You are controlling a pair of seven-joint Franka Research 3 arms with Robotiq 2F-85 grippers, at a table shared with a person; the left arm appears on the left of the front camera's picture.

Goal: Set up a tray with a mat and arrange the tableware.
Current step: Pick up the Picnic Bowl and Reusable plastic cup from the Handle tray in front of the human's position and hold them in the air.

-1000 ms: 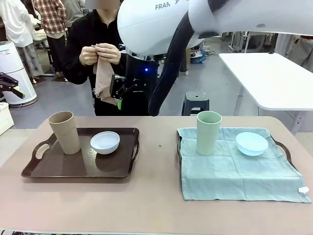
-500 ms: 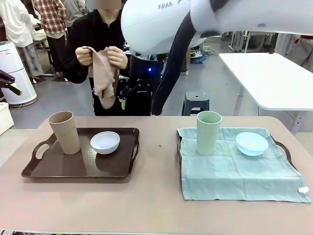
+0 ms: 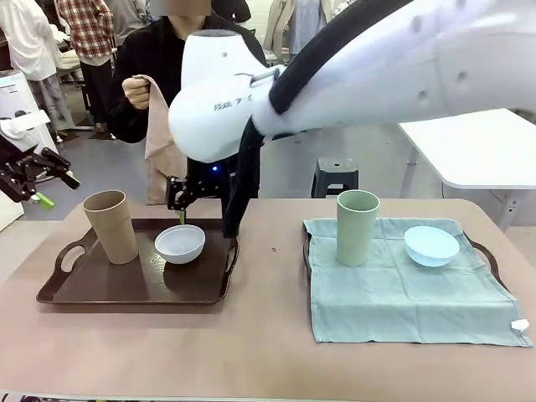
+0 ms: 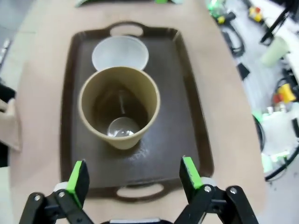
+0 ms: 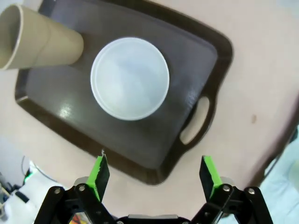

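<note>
R gripper (image 5: 154,170): jaws spread, nothing pinched, positioned over white bowl (image 5: 129,78) on brown tray (image 5: 196,51). L gripper (image 4: 134,176): also spread wide, pointed at tan cup (image 4: 119,109), upright just beside bowl. Pale green cup (image 3: 358,226) + light blue bowl (image 3: 431,245) are seated on green mat (image 3: 402,301) over 2nd tray (image 3: 492,260). R arm (image 3: 251,92) lettering blurred, prob. "FRANKA".

Front camera: robot's side, faces across table (image 3: 251,352) toward person (image 3: 159,63) at 12 o'clock — wide. Left wrist: close, looking down into tan cup (image 4: 119,107). Right wrist: straight down over white bowl (image 5: 130,78). All share brown tray (image 3: 126,289) — front view's 9 o'clock.
</note>
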